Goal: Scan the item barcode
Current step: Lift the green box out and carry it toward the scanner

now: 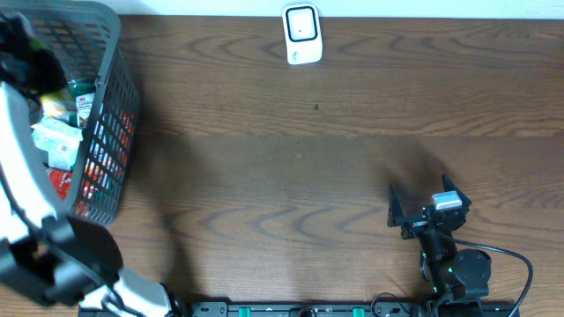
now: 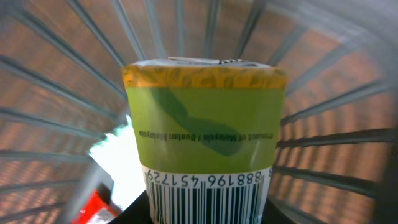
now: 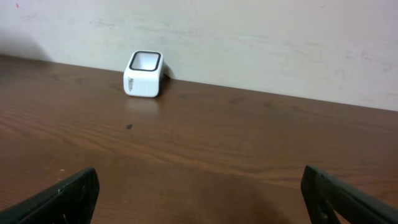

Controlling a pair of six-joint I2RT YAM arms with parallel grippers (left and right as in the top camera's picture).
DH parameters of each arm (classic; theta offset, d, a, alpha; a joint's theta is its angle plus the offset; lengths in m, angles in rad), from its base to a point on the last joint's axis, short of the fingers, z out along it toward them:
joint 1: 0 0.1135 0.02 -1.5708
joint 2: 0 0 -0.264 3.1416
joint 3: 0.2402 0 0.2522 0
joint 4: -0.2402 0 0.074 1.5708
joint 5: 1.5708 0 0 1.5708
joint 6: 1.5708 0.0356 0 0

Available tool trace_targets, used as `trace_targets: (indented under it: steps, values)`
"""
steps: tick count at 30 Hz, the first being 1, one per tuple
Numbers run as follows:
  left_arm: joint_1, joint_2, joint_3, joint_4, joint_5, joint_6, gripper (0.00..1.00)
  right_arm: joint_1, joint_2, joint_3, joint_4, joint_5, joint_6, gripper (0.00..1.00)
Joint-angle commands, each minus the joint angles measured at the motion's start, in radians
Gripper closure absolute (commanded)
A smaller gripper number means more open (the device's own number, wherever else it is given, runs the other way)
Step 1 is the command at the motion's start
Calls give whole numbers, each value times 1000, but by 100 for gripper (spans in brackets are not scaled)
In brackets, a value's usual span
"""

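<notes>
Evidently the left arm (image 1: 19, 176) reached into the grey wire basket (image 1: 113, 106) at the far left of the table (image 1: 291, 150) because that is where the goods are kept. The left gripper (image 1: 25, 62) is now up above them, and its camera is filled by a green carton (image 2: 205, 124) with basket wires behind it. The carton's barcode (image 2: 208, 198) faces the lens. The carton is gripped. The white scanner (image 1: 300, 33) stands at the far edge, window up, well apart from the basket, so the carton probably has to be carried across and turned barcode-down. The right gripper (image 1: 421, 204) rests near right, spread wide and empty, out of the way.
</notes>
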Motion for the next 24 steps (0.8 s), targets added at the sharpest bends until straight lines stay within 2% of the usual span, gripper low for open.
trace_targets:
  steps: [1,6,11,17,24]
  values:
    - [1,-204,23,37,-6,-85,68,-4,-5,-1,-4,6,13,1]
    - [-36,-350,23,13,-5,-172,68,-4,-5,-1,-4,6,13,1]
    - [-167,-425,23,-79,-5,-225,68,-4,-5,-1,-4,6,13,1]
    - [-419,-399,-14,-194,-6,-229,68,-4,-5,-1,-4,6,13,1]
    - [-698,-286,-163,-169,-10,-315,68,-4,-5,-1,-4,6,13,1]
